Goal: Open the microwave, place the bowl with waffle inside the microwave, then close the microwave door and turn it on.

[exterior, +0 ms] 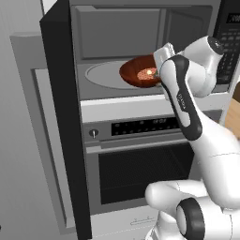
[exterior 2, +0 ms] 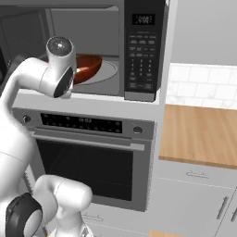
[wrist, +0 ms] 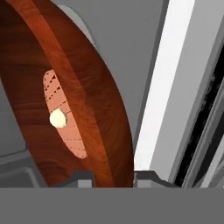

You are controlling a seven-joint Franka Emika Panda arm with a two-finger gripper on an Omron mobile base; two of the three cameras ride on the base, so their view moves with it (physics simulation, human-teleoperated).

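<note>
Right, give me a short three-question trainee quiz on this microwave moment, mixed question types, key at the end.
1. True or false: the microwave door is shut.
2. Multiple choice: the bowl with the waffle is
A) on the wooden counter
B) at the turntable inside the microwave
C) inside the oven
3. Fill in: the gripper is shut on the ____ of the bowl.

Key
1. False: the door stands swung open to the left.
2. B
3. rim: in the hand view the fingertips sit either side of the bowl's edge.
</note>
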